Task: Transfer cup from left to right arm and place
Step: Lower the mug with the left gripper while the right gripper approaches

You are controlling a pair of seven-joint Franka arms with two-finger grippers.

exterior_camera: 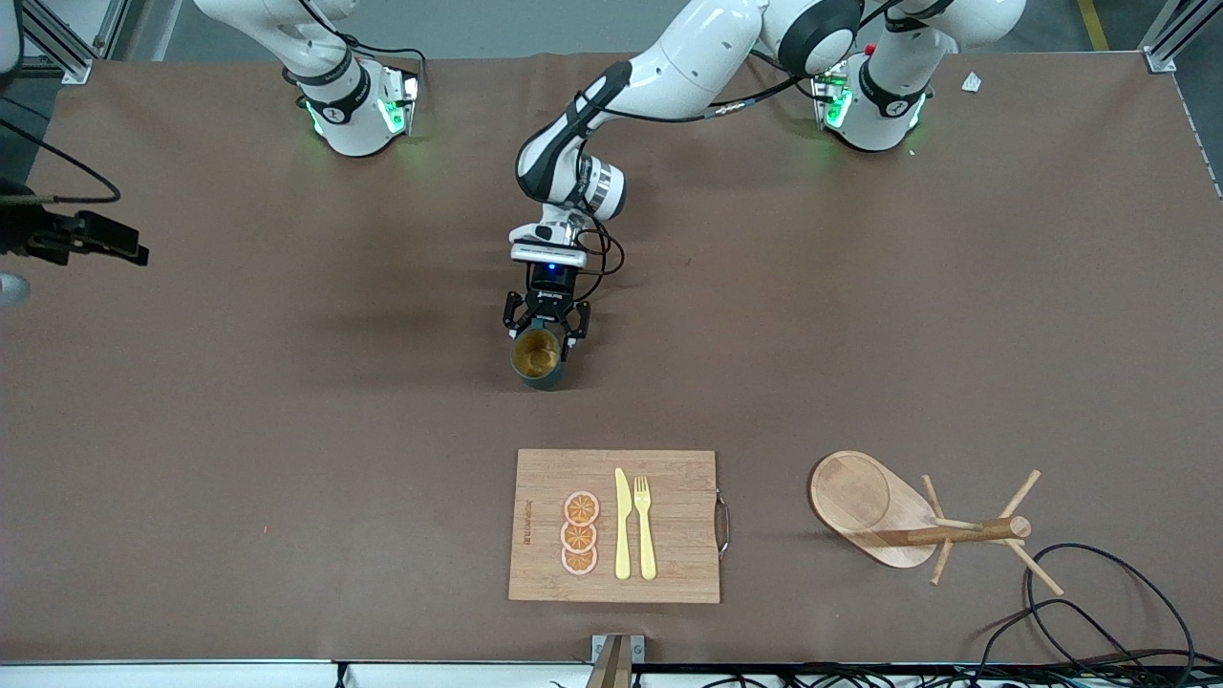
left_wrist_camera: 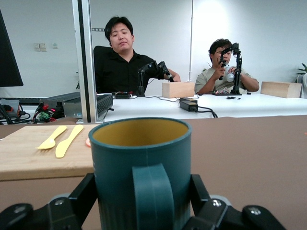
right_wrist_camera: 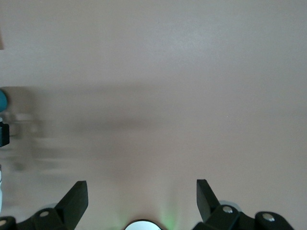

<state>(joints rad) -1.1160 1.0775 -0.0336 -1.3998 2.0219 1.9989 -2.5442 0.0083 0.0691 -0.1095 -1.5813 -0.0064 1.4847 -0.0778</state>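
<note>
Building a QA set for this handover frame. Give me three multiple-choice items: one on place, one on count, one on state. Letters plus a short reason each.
1. Where is the cup?
A. on the cutting board
B. in the left hand, over bare table
C. on the wooden rack

2. How many orange slices lie on the cutting board?
A. two
B. three
C. five

3. What state is the right hand in?
A. open, holding nothing
B. shut on the cup
C. shut on the fork

Answers:
1 B: the left hand grips the cup's sides over the brown table.
2 B: three slices sit in a column beside the knife.
3 A: the right wrist view shows its fingers spread with only table between them.
</note>
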